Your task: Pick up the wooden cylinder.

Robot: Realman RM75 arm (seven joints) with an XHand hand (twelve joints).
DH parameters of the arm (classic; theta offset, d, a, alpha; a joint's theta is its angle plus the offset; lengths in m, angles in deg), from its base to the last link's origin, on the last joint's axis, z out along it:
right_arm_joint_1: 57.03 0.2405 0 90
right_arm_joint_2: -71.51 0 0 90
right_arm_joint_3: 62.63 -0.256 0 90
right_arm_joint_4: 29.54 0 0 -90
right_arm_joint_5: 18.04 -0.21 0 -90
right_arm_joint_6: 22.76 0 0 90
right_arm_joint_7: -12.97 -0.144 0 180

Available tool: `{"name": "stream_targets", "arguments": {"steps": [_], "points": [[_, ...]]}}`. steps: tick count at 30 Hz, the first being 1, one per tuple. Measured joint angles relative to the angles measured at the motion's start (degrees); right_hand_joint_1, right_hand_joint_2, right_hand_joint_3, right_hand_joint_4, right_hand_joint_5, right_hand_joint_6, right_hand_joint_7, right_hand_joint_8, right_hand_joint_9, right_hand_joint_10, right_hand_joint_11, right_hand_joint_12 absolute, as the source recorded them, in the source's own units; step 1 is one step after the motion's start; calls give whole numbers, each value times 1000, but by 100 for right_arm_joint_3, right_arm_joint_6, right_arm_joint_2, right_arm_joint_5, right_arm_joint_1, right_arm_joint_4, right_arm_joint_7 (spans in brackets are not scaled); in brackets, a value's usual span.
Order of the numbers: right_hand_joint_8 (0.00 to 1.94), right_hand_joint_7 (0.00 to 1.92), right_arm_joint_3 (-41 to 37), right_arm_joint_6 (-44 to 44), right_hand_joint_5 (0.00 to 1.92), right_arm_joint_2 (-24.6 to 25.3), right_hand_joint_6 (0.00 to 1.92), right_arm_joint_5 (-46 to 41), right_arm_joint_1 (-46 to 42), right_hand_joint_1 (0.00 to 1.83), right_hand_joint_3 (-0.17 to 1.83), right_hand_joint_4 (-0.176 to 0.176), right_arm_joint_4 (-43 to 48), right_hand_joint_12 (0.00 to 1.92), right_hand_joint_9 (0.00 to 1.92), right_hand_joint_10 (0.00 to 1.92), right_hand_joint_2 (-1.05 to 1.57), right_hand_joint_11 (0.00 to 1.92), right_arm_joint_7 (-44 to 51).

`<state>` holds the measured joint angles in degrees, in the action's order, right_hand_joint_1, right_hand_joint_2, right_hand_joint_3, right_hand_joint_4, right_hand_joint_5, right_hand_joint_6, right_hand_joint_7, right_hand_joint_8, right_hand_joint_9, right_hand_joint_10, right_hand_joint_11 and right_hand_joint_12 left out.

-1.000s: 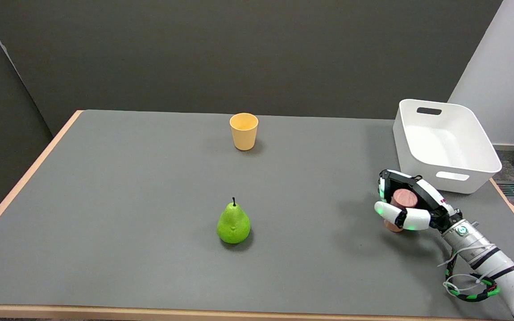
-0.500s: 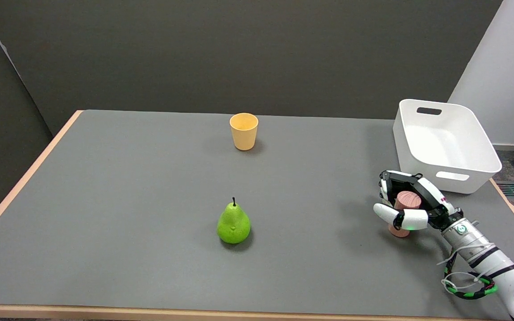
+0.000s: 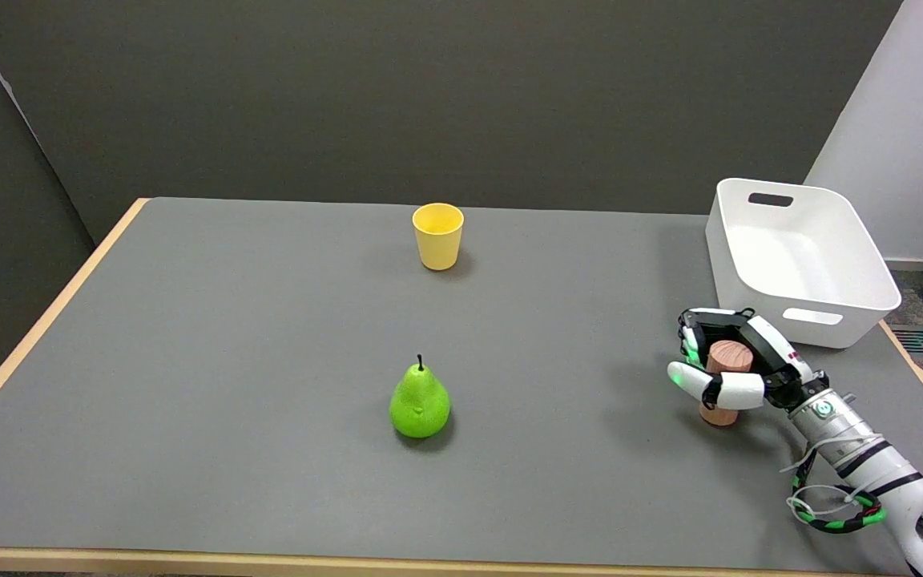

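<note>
Unchanged over the last second: green pear [image 3: 419, 401] near the tabletop [image 3: 229, 361] front edge, yellow cup [image 3: 437, 236] toward the back edge. Near the right edge, beside the white bin [image 3: 798, 260]: wooden cylinder [image 3: 725, 381], now more upright, base apparently on the tabletop. Robot hand [image 3: 738, 365] wrapped around cylinder, fingers curled. Grasp apparently set; lift not yet evident.

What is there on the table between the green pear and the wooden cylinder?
Nothing: the head view shows only bare grey table between the pear and the wooden cylinder, which the right hand wraps around.
</note>
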<state>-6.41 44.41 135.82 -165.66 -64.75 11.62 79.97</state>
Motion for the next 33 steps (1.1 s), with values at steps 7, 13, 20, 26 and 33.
{"name": "stream_targets", "arguments": {"steps": [7, 13, 20, 26, 33], "points": [[1941, 1022, -58, 0, 891, 33, 1921, -1, 65, 1197, 830, 26, 44, 1921, 1214, 1921, 602, 810, 29], [1941, 1034, -110, 5, 892, 39, 1921, -4, 116, 1209, 829, 26, 125, 1921, 1214, 1921, 603, 802, 59], [1941, 1045, -125, 5, 899, 43, 1921, -5, 189, 1217, 837, 26, 167, 1921, 1211, 1921, 616, 789, 122], [1941, 1046, -136, 1, 901, 51, 1921, -5, 245, 1217, 838, 27, 192, 1921, 1213, 1921, 618, 789, 153], [1941, 1056, -167, -29, 914, 51, 1921, -5, 301, 1223, 847, 28, 373, 1921, 1230, 1921, 618, 816, 180]]}}
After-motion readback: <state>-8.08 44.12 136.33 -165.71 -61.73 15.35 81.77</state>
